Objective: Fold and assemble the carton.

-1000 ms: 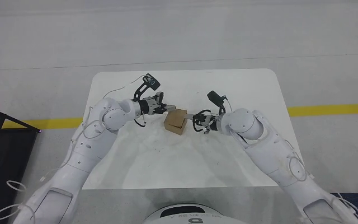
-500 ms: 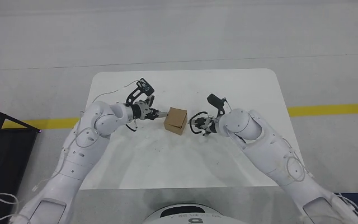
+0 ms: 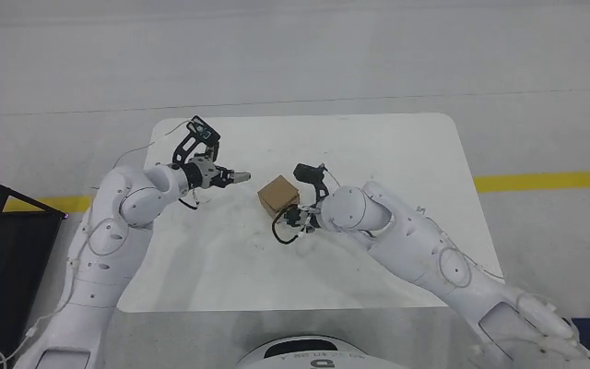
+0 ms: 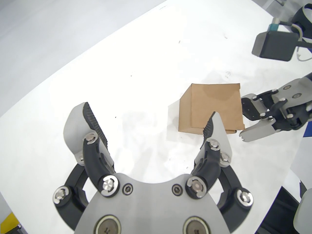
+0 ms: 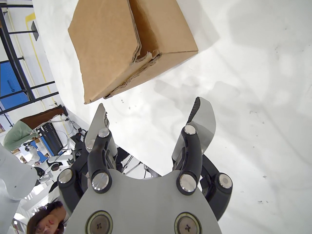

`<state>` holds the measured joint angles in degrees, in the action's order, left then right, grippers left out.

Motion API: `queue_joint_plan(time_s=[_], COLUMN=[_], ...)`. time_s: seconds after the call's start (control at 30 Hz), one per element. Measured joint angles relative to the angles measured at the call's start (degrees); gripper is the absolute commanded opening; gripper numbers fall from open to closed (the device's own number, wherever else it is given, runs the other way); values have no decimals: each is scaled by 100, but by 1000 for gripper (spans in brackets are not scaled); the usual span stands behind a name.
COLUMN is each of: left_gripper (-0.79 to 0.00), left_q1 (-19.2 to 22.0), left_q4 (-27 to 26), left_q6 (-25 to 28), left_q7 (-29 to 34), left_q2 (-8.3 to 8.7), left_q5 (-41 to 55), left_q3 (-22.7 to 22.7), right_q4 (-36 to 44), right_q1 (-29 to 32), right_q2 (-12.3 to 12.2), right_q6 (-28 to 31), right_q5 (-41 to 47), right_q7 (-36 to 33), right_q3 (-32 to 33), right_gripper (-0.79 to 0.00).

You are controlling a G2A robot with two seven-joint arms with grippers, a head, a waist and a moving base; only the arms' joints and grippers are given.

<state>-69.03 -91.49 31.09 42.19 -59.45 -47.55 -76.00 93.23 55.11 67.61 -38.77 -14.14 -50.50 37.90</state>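
A small brown carton [image 3: 277, 195] stands folded into a closed box on the white table [image 3: 396, 157], left of its middle. My left gripper [image 3: 241, 175] is open to the left of the carton [image 4: 209, 108] and apart from it, with nothing between its fingers [image 4: 150, 113]. The right gripper [image 3: 289, 218] is open at the carton's near right corner. In the right wrist view its fingertips [image 5: 150, 104] stop just short of the carton [image 5: 126, 32], whose end seam is frayed. The left wrist view also shows the right gripper [image 4: 243, 120] close against the carton's side.
The table's right half and front strip are bare. A black rack [image 3: 18, 231] stands on the floor beyond the left edge. A yellow floor line [image 3: 535, 181] runs past the table on the right.
My left gripper let go of the carton and drew back to the left. The right arm swung left and toward the front, to the carton's near corner. The carton shifted slightly left.
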Motion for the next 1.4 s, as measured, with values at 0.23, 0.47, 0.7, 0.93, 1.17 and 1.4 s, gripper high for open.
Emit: queue_joint_plan(time_s=[0.23,0.47,0.7,0.93,1.17,1.4], left_gripper=[0,0,0,0,0,0], left_q1=[-437,-584,-469,-148,92,264], left_q4=[-422,-534,-409,-48,294,533], left_q6=[155,245,144,-45,-322,-503], left_q7=[326,691,695,564,348,154], left_q2=[97,122,100,36,-10,-44], left_q5=[-131,-242,-696,-804,-838,-840], left_q3=[-192,57,440,788,924,996], right_q4=[181,265,-123,-502,-646,-303], right_q1=[804,1117,591,202,-77,-62], right_q2=[-306,-376,-208,-74,2,-90], right_q6=[643,43,-581,-676,-484,-147], right_q5=[842,1154,1028,1049,850,404], right_q7=[402,859,918,833,478,-87], right_q3=[1440,2102,1463,1054,619,462], right_gripper=[-166,-182,-175,-200,-200,-197])
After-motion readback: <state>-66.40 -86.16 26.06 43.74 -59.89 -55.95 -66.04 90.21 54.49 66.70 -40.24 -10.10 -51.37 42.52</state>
